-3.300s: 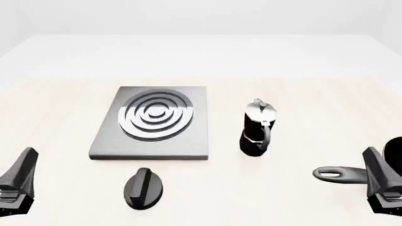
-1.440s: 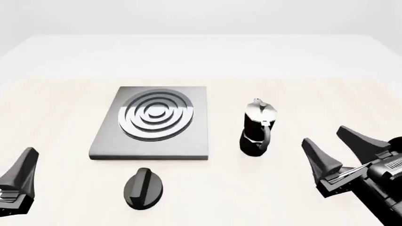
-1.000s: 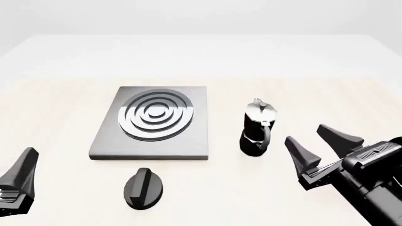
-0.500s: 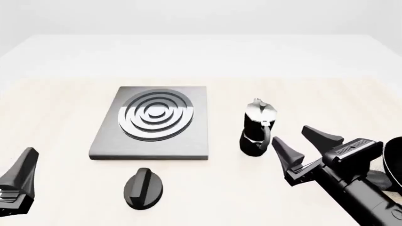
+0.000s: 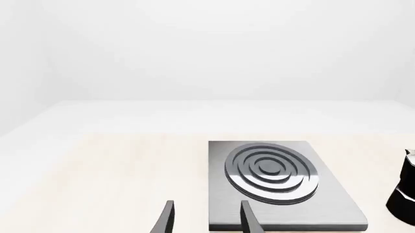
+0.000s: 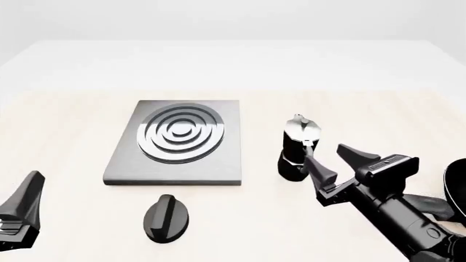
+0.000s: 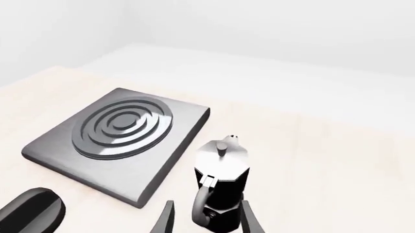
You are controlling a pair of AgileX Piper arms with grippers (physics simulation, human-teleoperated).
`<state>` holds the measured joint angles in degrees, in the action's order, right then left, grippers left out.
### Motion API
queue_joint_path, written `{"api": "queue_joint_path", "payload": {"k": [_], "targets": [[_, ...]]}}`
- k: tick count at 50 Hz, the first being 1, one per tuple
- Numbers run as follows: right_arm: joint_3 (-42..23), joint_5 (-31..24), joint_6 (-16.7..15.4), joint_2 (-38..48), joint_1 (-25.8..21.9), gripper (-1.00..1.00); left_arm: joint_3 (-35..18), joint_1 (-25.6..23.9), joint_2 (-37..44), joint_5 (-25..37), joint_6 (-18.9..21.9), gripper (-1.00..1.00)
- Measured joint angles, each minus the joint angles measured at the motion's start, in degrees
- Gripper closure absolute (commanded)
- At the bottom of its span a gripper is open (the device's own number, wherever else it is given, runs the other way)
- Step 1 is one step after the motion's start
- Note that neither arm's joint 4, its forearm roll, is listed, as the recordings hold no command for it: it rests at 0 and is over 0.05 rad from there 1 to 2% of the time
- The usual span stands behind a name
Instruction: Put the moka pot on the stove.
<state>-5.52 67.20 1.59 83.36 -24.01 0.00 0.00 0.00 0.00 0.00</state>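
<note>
The pot is coloured black below, with a silver top and lid and a black handle. The stove is seen as a grey plate patterned with shiny concentric rings. The knob is black. Both end effectors, left and right, are black. The bench is shown in pale beige.

Bright, even light all over, soft and directionless, with barely any shadow on the pale table. Sharp glare bands curve across the stove rings. Every render is slightly soft, with no bending at the edges. The far wall is washed out to white.
</note>
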Motion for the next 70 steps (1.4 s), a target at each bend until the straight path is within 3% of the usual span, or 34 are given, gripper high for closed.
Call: {"api": "queue_joint_path", "payload": {"k": [60, 61, 70], "targets": [[-5.9, 2.7, 2.8, 14.6, -0.1, -1.00, 0.0, 0.0, 0.0, 0.0, 0.0, -1.00], [-5.9, 2.7, 2.8, 14.8, -0.1, 1.00, 0.0, 0.0, 0.0, 0.0, 0.0, -1.00], [-6.3, 2.7, 2.8, 15.1, -0.1, 1.00, 0.0, 0.0, 0.0, 0.0, 0.0, -1.00]]}}
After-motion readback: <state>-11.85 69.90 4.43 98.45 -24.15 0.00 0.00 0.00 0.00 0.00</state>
